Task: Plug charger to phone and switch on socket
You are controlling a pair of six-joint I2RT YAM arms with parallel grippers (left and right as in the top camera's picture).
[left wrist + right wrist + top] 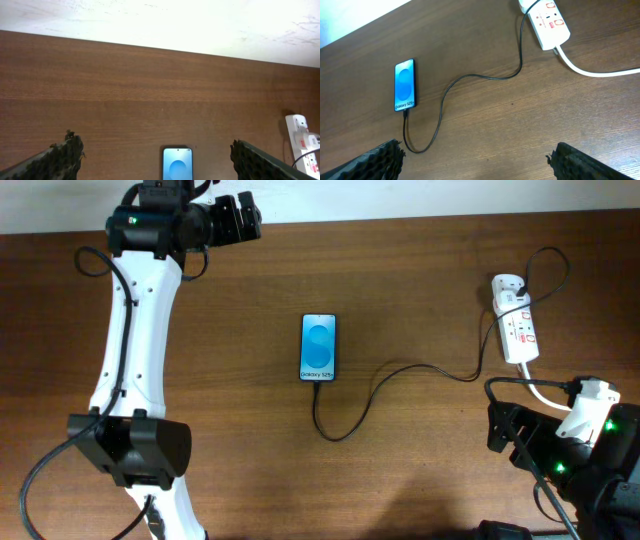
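We judge the charger [520,45] plugged into the phone [405,85], mid counter [495,130]; switching the socket [552,22], far right, is left; our left fingers [60,160] and right fingers [377,160] gape wide, both empty

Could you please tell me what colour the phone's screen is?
The phone shows light blue, clearest from the right wrist.

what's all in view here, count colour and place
phone: 1, black edge, light blue screen, table centre
charger cable: 1, thin black, phone's bottom edge to adapter
power strip: 1, white, red marks, far right
adapter: 1, white, on strip's far end
thick cord: 1, white, strip toward right arm
table: 1, brown wood
left end effector: 1, black, open, far edge, left of centre
right end effector: 1, black, open, near right
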